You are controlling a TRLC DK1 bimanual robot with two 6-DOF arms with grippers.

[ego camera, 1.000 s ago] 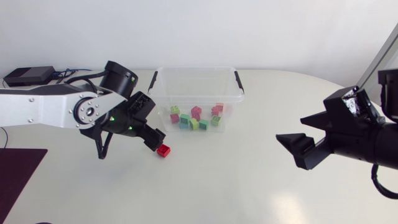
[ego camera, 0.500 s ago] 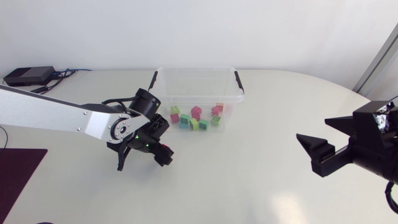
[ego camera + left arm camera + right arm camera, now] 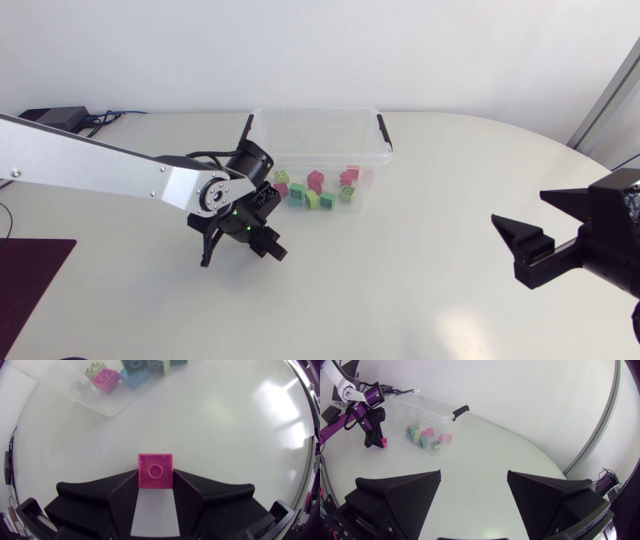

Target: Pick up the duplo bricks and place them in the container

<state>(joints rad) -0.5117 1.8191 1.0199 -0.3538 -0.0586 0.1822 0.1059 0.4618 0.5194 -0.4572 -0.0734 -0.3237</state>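
My left gripper (image 3: 270, 247) is low on the table in front of the clear container (image 3: 315, 112), and in the head view it hides the brick. The left wrist view shows the red brick (image 3: 156, 471) between the tips of the left gripper (image 3: 156, 491), with both fingers against its sides: shut on it. Several coloured bricks (image 3: 315, 188) lie inside the container (image 3: 100, 402). My right gripper (image 3: 530, 215) is at the far right, well away from everything. Its broad fingers are wide apart and nothing is between them (image 3: 474, 474). The right wrist view takes in the container (image 3: 427, 415) and the red brick (image 3: 382, 441) far ahead.
A black box with cables (image 3: 45, 115) sits at the table's back left corner. The container has black handles (image 3: 383, 130) on both ends. White tabletop (image 3: 400, 260) stretches between the two arms.
My left gripper moved right and down over the red brick and shut on it. My right arm drew back toward the right edge, still open.
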